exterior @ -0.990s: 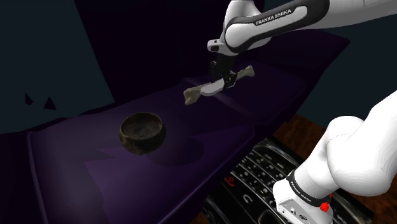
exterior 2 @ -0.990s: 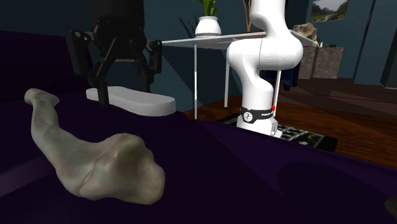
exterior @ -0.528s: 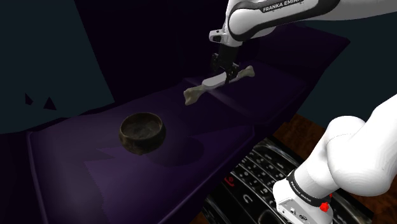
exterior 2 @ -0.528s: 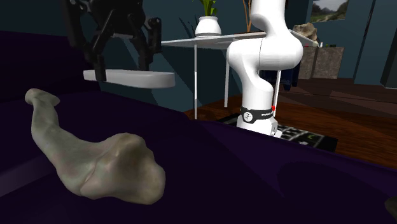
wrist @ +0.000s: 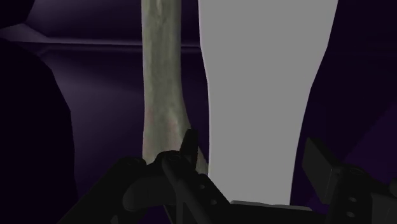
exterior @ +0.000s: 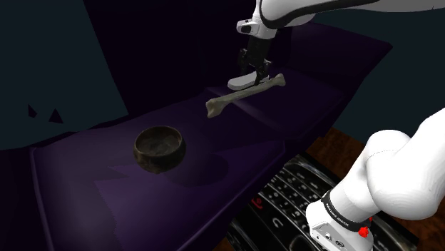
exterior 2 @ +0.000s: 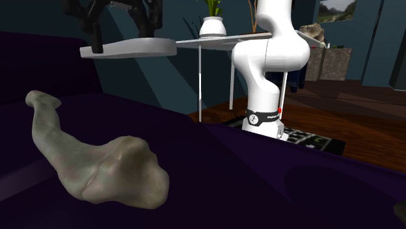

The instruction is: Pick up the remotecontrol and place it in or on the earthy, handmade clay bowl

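White arm links [exterior: 389,175] rise from the stand at the lower right of the shoulder view, nearest the camera, with a black keypad-patterned object [exterior: 292,187] lying low just beside them. Beyond these spreads a dark purple cushioned surface [exterior: 214,178] that runs from the lower left up to the upper right of the frame. On it, left of centre, sits the dark brown clay bowl [exterior: 159,148], upright and with nothing inside. Farther back, above centre, a pale bone [exterior: 246,94] lies slantwise on the purple surface, well apart from the bowl. Over the bone hangs the black gripper [exterior: 257,73], pointing down from the arm that enters at the top edge. Its fingers [wrist: 191,156] are clamped on the plain grey remote control [exterior 2: 133,47], which in the second exterior view sits roughly level in the upper left of the frame, clear of the purple surface and above the bone that fills that frame's lower left. In the wrist view the remote reaches away between the two fingers, and the bone runs alongside it below. Farthest off in the second exterior view, behind the arm, stands a thin-legged white table [exterior 2: 224,40] carrying a potted plant [exterior 2: 213,25].
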Controlling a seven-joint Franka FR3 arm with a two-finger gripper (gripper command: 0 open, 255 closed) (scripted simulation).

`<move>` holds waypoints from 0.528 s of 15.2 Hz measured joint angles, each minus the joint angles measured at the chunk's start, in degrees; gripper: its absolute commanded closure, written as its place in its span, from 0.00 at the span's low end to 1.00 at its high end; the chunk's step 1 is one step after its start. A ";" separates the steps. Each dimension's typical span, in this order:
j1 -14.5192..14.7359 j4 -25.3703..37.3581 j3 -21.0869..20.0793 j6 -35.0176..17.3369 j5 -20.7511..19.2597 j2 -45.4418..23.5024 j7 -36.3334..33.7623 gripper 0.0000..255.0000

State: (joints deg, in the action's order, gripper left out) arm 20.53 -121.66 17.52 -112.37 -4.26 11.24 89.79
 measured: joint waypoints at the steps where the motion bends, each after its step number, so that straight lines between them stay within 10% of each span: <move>1: 0.03 0.36 -0.06 0.46 -0.01 0.10 -0.06 1.00; 8: 3.50 0.31 -5.18 0.97 0.78 0.29 -8.20 1.00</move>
State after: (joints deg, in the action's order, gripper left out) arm 24.03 -121.35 12.35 -111.40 -3.48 11.53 81.59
